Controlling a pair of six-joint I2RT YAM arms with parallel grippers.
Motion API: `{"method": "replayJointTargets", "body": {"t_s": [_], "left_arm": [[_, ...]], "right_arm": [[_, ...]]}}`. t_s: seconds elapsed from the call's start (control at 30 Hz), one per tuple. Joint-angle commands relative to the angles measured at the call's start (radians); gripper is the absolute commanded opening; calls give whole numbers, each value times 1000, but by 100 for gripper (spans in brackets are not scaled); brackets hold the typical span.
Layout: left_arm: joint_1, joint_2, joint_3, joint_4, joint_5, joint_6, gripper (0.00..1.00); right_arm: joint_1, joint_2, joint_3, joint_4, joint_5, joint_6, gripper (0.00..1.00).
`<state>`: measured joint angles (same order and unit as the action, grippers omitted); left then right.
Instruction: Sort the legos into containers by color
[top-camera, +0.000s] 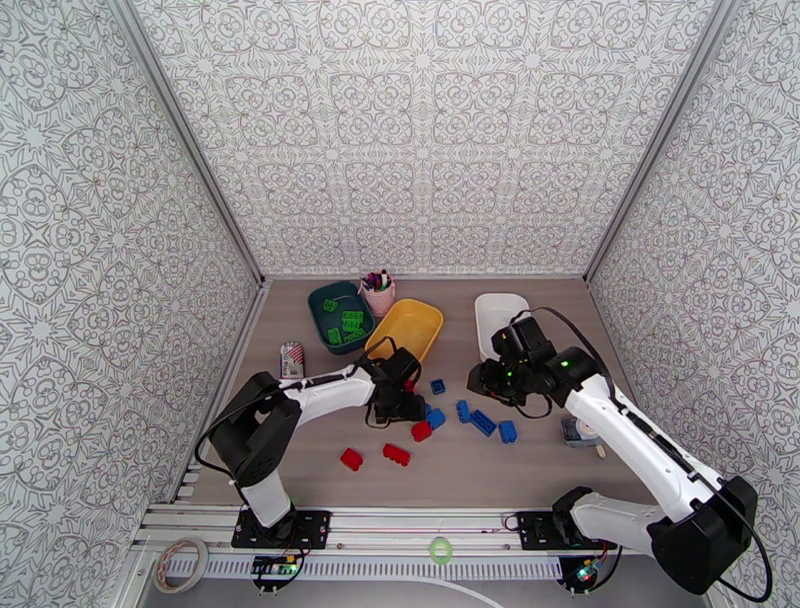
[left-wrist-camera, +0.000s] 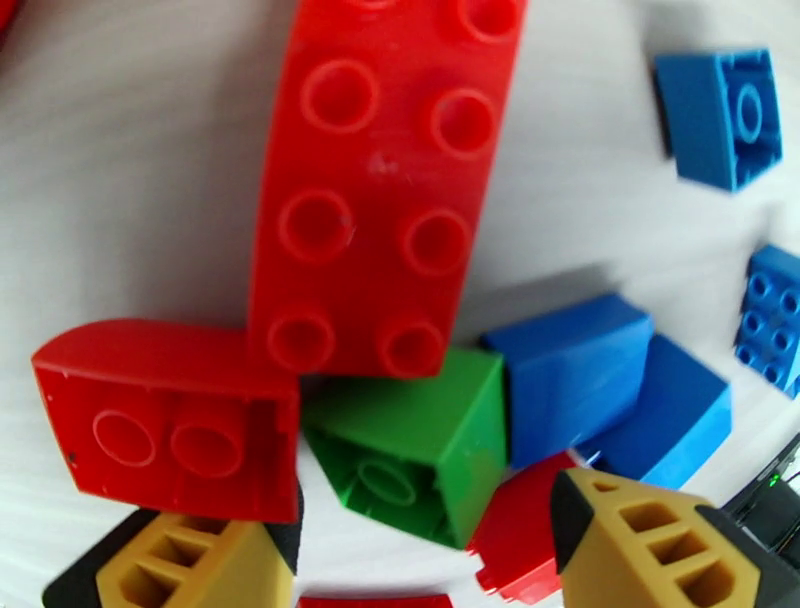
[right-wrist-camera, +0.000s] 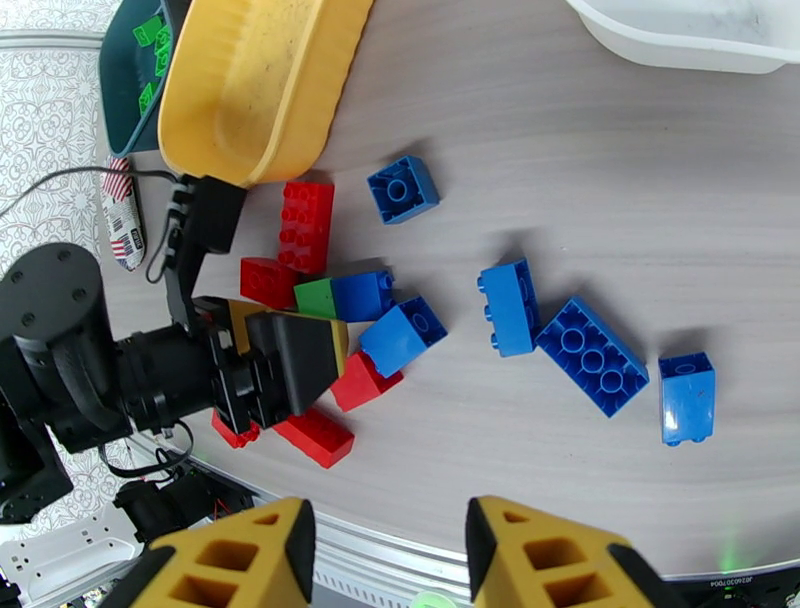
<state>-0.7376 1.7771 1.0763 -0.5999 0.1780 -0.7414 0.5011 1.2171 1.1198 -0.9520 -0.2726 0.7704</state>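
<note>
The teal tray (top-camera: 326, 300) holds green legos (top-camera: 351, 322); the yellow tray (top-camera: 405, 330) lies just beside it, the white tray (top-camera: 497, 318) further right. The left gripper (left-wrist-camera: 425, 565) is spread low over a mixed heap (right-wrist-camera: 350, 296). The right gripper (right-wrist-camera: 390, 550) is spread, empty, near blue legos (right-wrist-camera: 590, 355).

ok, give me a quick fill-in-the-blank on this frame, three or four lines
Bricks in the teal tray are all ____.
The pen cup stands between the teal tray and the ____ tray.
The left pincer is open over a green brick touching a red brick and a ____ one.
The right pincer, holding nothing, is ____.
Missing: green; yellow; blue; open.
</note>
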Motion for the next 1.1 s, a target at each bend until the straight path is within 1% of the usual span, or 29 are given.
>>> {"method": "replayJointTargets", "body": {"t_s": [0.0, 0.23, 0.3, 0.5, 0.63, 0.83, 1.07], "left_arm": [[18, 28, 38, 11, 6, -8, 70], [20, 65, 64, 11, 24, -5, 61], [20, 63, 65, 15, 26, -11, 59], [23, 56, 61, 31, 40, -27, 49], [21, 42, 53, 40, 37, -41, 44], [22, -11, 51, 22, 28, -42, 42], [32, -151, 33, -45, -2, -35, 42]], "right_arm": [[1, 7, 9, -8, 13, 1, 46], [1, 10, 19, -19, 24, -8, 46], [-1, 12, 12, -19, 24, -10, 46], [1, 12, -8, -4, 17, -3, 46], [-1, 19, -3, -1, 13, -5, 46], [1, 27, 13, -6, 9, -13, 46], [-1, 63, 43, 4, -9, -27, 46]]}}
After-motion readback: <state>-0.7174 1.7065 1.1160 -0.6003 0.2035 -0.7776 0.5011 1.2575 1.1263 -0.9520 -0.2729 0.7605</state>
